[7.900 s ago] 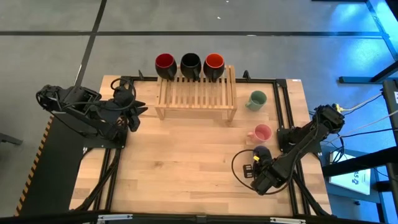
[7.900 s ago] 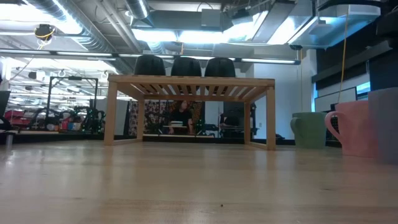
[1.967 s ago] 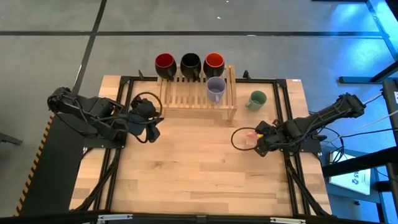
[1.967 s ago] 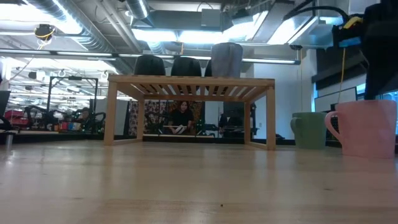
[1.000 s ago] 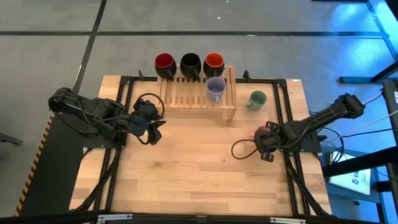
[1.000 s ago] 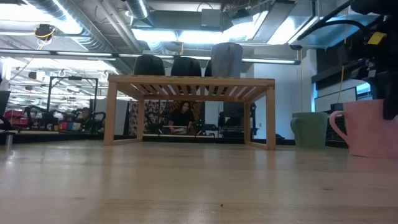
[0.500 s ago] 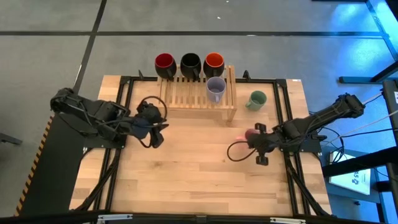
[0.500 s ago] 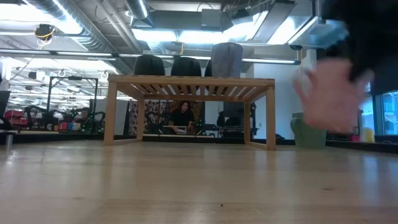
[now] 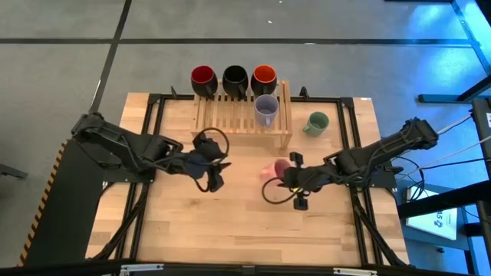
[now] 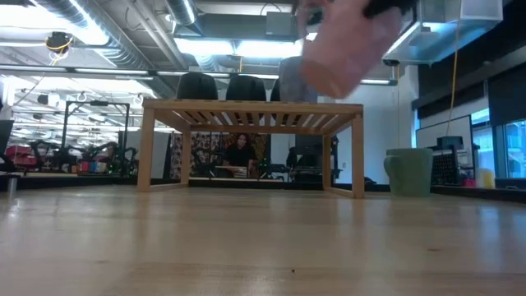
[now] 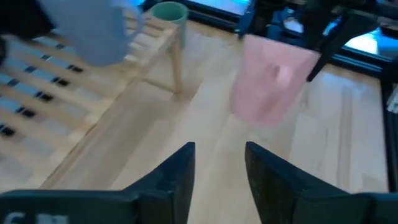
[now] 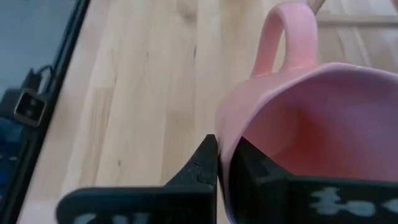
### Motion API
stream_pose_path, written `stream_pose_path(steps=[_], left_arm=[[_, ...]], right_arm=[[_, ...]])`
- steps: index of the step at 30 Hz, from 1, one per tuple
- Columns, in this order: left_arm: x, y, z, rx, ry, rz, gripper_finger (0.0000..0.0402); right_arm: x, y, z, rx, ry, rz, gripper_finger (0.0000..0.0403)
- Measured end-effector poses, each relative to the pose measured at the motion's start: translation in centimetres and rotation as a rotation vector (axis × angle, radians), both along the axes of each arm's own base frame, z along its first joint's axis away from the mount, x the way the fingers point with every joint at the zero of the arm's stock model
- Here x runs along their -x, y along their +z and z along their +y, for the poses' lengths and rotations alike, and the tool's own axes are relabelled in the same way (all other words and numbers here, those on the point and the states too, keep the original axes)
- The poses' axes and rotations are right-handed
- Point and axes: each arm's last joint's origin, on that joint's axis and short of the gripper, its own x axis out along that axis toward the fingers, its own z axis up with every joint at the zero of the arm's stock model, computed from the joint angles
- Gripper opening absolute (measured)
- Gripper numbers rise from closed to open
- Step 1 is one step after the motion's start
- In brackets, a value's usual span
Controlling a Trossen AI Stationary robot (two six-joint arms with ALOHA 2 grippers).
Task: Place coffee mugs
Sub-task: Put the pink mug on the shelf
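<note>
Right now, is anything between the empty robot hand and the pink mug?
No. In the high view, only bare wooden table lies between the left gripper and the pink handled mug in the right gripper.

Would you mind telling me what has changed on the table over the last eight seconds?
The lavender mug went from the table's right side onto the rack. The right gripper then gripped the pink mug and lifted it toward the centre, where the left gripper reached in. The other four mugs stayed.

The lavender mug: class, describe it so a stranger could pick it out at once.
Find the wooden slatted rack at the table's far edge. Three mugs, dark red, black and orange, line its back. The lavender mug stands alone in front of the orange one, the only mug in the rack's nearer row.
</note>
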Motion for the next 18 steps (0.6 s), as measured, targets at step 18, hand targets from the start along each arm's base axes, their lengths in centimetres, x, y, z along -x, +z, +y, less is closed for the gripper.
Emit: stream_pose_path(steps=[18], left_arm=[[-5.0,-2.8,-1.5,-0.042,-0.108,-0.037,0.0173]], right_arm=[[-5.1,1.6,-0.3,-0.036,0.035,-0.103,0.0001]])
